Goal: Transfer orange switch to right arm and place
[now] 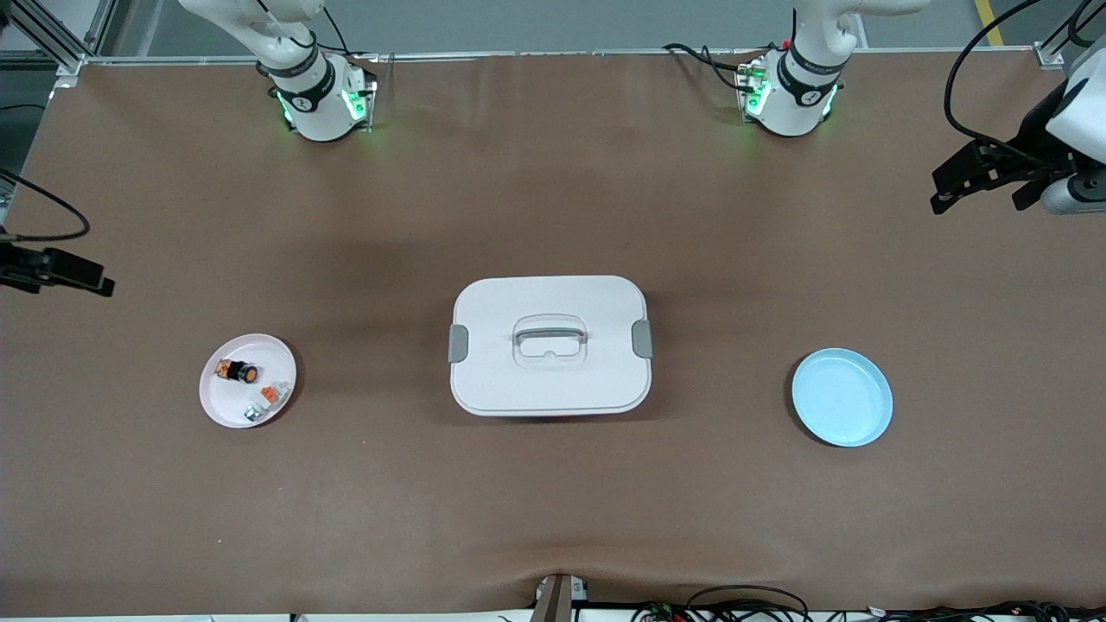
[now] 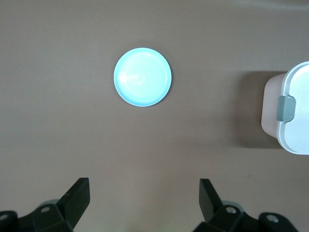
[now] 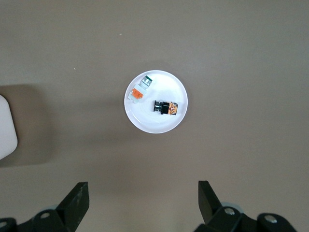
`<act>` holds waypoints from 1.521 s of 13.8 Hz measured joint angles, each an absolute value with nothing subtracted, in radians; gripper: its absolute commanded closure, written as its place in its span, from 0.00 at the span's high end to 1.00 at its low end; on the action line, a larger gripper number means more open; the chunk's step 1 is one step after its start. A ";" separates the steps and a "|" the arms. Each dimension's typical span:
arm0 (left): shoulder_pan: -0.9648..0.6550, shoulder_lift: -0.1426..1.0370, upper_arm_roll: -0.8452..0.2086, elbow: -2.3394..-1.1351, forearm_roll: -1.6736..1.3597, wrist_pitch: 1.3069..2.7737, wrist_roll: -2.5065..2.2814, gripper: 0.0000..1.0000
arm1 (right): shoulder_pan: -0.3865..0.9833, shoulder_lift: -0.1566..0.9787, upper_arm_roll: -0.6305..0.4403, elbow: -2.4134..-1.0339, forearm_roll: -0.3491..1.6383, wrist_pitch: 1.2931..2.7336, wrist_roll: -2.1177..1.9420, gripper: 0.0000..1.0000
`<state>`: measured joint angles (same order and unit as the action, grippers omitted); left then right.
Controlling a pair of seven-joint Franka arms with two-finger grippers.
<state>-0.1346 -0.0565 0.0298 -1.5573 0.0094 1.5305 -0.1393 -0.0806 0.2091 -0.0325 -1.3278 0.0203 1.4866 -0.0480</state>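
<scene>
The orange switch (image 1: 238, 372) was seen lying on its side on the white plate (image 1: 218, 403), below the spread right end effector (image 3: 143, 203); the left end effector (image 2: 144, 203), likewise spread, was held well apart.

Three things in a row across the table, a lidded box in the middle.

The box (image 1: 550, 345) sits between two plates: one plate (image 1: 226, 404) toward the right arm's end holds the orange switch (image 1: 238, 372) and a small part (image 1: 268, 400) just beside it, nearer the camera; the other plate (image 1: 842, 396) lies toward the left arm's end.
</scene>
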 measured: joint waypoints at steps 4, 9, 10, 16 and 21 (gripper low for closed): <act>-0.135 -0.057 0.030 -1.557 0.009 1.530 -0.139 1.00 | -0.091 0.189 -0.033 -1.257 0.019 1.399 -0.054 1.00; -0.136 -0.057 0.030 -1.557 0.009 1.530 -0.140 1.00 | -0.106 0.151 -0.033 -1.250 0.019 1.346 -0.125 1.00; -0.137 -0.057 0.029 -1.557 0.009 1.530 -0.140 1.00 | -0.111 0.150 -0.033 -1.254 0.020 1.345 -0.138 1.00; -0.139 -0.057 0.020 -1.561 0.009 1.528 -0.141 1.00 | -0.050 0.040 -0.056 -1.421 0.024 1.441 -0.157 1.00; -0.138 -0.057 0.020 -1.562 0.009 1.528 -0.142 1.00 | -0.023 0.009 -0.066 -1.458 0.023 1.448 -0.157 1.00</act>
